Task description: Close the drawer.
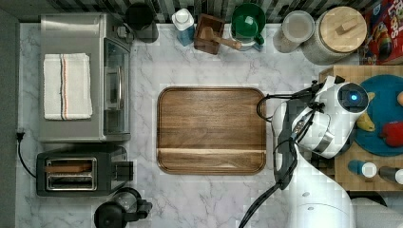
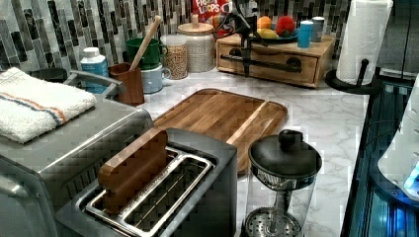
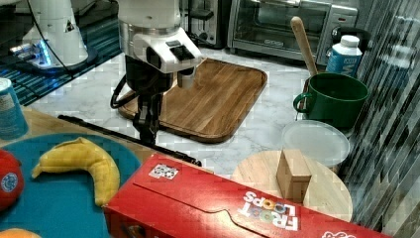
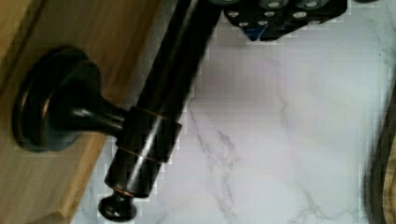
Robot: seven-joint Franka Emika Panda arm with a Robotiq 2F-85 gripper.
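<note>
In the upper right of the left view, the drawer [image 2: 269,65] is looking nearly flush, so little pushing remains, with the end effector [image 2: 245,69] touching its black bar handle [image 4: 163,107], finger state untellable.

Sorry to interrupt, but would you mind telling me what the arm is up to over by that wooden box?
The gripper of the robot arm is down at the long black bar handle of the drawer, which sits in a light-wood box on the marble counter. The box top carries a blue plate with a banana. In the left view, the drawer front looks nearly flush with the box. The cutting board lies bare nearby.
</note>
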